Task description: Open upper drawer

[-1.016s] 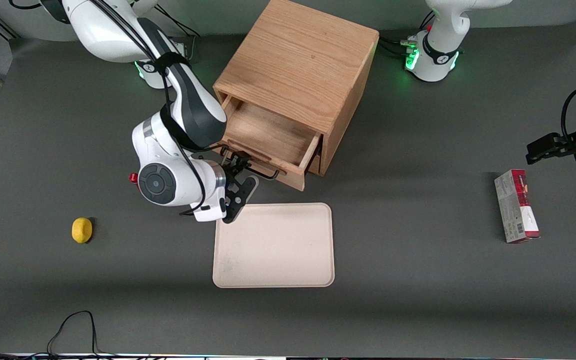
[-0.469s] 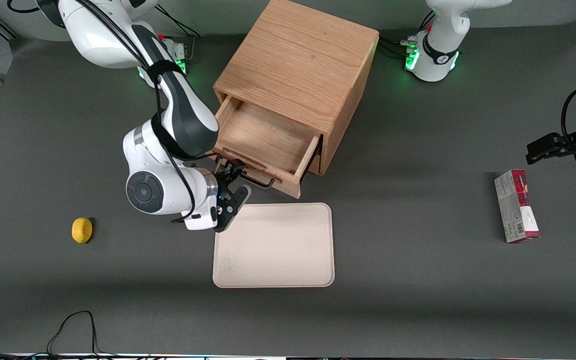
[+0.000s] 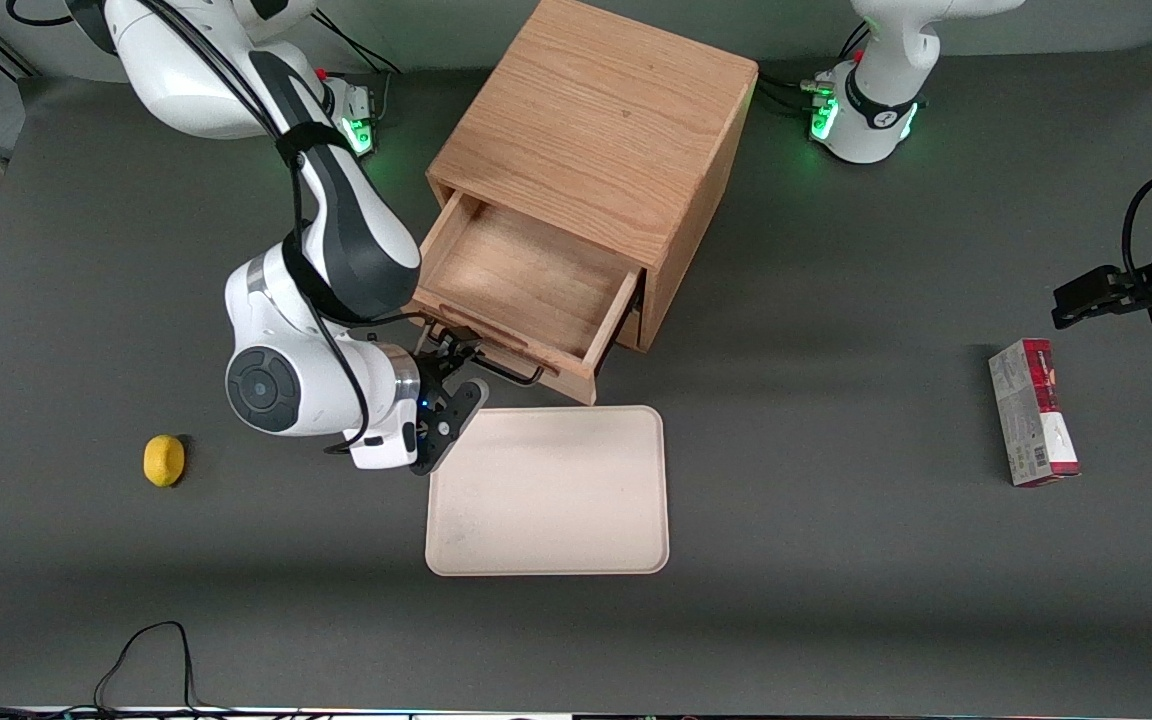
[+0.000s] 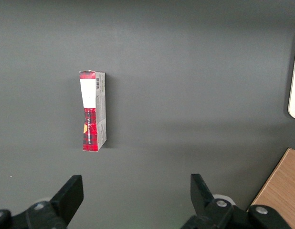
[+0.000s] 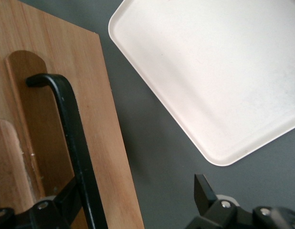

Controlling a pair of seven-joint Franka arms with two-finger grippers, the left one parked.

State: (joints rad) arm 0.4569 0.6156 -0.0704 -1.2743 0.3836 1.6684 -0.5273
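Note:
The upper drawer point(image 3: 526, 275) of the oak cabinet point(image 3: 596, 120) stands pulled well out, and its bare wooden inside shows. Its long black wire handle point(image 3: 491, 362) runs along the drawer front point(image 5: 97, 119). My right gripper point(image 3: 458, 372) is at that handle, in front of the drawer. It is open, with the jaws wide apart. In the right wrist view the gripper point(image 5: 135, 198) has one finger point(image 5: 66, 195) in the gap between the handle point(image 5: 71, 129) and the wood. The second finger point(image 5: 202, 191) hangs over the grey table, touching nothing. The lower drawer is hidden under the upper one.
A cream tray point(image 3: 546, 490) lies on the table just nearer the camera than the drawer front, close to the gripper; it also shows in the wrist view point(image 5: 219, 71). A yellow lemon point(image 3: 164, 460) lies toward the working arm's end. A red box point(image 3: 1033, 412) lies toward the parked arm's end.
The gripper and wrist have moved away from the cabinet toward the working arm's end and the camera. The drawer has slid farther out with them.

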